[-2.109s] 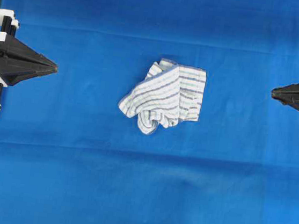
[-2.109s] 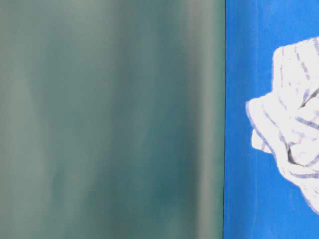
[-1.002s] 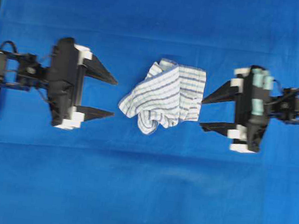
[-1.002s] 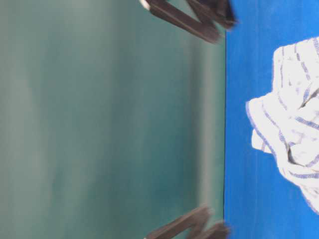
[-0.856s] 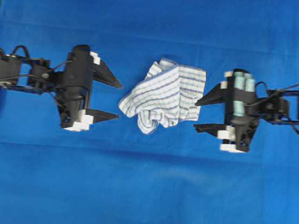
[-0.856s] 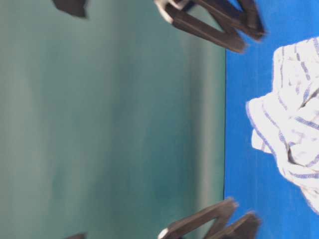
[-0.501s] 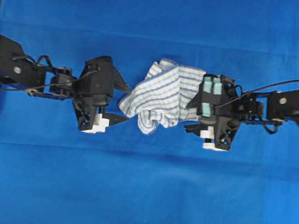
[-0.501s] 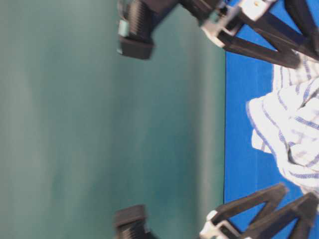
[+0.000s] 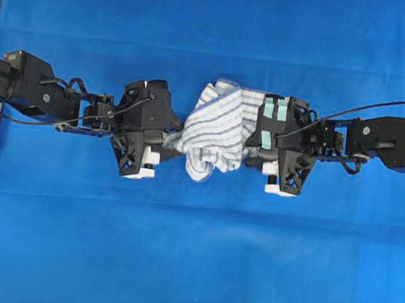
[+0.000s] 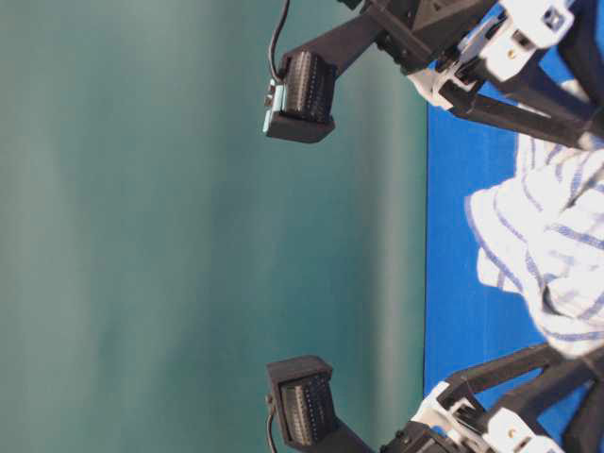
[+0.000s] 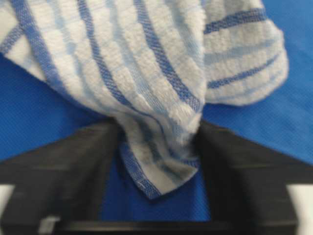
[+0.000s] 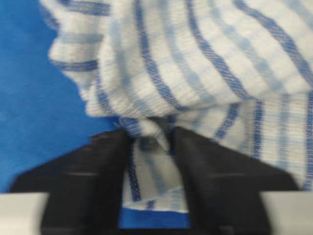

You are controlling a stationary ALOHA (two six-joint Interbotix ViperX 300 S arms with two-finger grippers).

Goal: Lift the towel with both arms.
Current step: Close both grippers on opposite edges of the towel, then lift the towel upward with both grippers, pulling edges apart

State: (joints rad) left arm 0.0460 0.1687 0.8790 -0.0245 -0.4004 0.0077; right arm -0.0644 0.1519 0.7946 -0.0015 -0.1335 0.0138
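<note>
So here we're looking down at a bright blue cloth (image 9: 189,267), matte and lightly creased with a couple of fold lines running across it, and everything on it is lying in one line through the middle. Going from the left, the left arm (image 9: 41,93) is stretching in, all hard black plastic with white fittings and a loose black cable, and the left gripper (image 9: 169,134) is sitting right at the towel's left edge. In its wrist view we're seeing a hanging fold of the towel (image 11: 156,161) caught between the two black fingers (image 11: 73,166), so it's pinching the fabric. The towel (image 9: 215,135) itself is bunching up in the centre of the cloth between both grippers, soft nubby terry, white with thin dark blue and paler grey-blue stripes crossing into a faint check, crumpled into a lumpy heap with a tail drooping toward the near side. On the right, the right gripper (image 9: 251,141), the one with teal patches on top, is pressing into the towel's right edge, and its wrist view is showing a twist of towel squeezed between its fingers (image 12: 93,176). Compared to a second ago, when both grippers were standing wide open and well clear of the towel, they've now moved in and closed down on it, and the towel is looking narrower.
</note>
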